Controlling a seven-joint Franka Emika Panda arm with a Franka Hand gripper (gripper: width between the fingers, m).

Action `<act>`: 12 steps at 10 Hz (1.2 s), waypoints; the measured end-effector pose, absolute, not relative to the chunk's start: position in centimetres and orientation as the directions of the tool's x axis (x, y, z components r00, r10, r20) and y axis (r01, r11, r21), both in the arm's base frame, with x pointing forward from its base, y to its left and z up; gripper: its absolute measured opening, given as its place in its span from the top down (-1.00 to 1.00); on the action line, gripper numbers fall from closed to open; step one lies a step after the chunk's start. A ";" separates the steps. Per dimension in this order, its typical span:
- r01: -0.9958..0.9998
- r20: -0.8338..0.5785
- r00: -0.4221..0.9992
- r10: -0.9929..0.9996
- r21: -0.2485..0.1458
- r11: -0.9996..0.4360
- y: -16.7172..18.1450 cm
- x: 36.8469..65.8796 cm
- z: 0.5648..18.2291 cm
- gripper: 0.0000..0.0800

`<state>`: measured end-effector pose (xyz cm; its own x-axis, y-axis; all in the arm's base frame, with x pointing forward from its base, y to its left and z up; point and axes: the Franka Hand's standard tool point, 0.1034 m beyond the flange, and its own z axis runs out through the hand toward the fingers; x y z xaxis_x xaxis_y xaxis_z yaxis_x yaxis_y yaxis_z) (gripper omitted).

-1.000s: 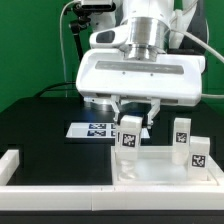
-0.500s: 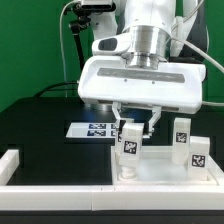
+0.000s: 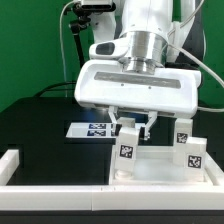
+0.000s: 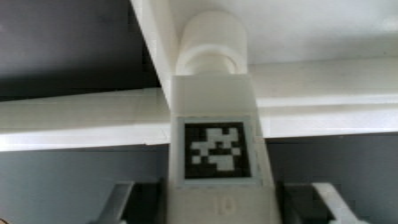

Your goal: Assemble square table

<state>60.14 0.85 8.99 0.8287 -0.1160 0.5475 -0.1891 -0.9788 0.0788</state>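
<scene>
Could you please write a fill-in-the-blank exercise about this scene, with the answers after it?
1. The gripper is closed on a white ____ that stands upright on the square top.
2. In the exterior view, the number of legs standing on the top is ____.
3. The marker board lies flat on the ____ table, behind the top.
4. Each leg carries a black-and-white square ____ on its side.

Answers: leg; three; black; tag
</scene>
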 end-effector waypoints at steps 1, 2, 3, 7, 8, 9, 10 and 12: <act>-0.185 0.547 0.830 -0.111 0.082 -0.979 0.8 60.1 9.0 0.27; -0.183 0.547 0.830 -0.109 0.083 -0.980 0.8 60.1 9.0 0.01; -0.182 0.547 0.830 -0.108 0.084 -0.980 0.8 60.1 9.0 -0.36; -0.174 0.546 0.832 -0.096 0.092 -0.981 0.7 60.1 9.0 -0.62; -0.172 0.546 0.833 -0.094 0.093 -0.981 0.7 60.1 9.0 -0.62; -0.169 0.545 0.833 -0.091 0.095 -0.981 0.7 60.1 9.0 -0.62; -0.163 0.535 0.840 -0.085 0.100 -0.981 0.5 60.2 9.0 -0.62; -0.196 0.439 0.884 -0.158 0.043 -0.980 -1.2 61.1 11.1 -0.62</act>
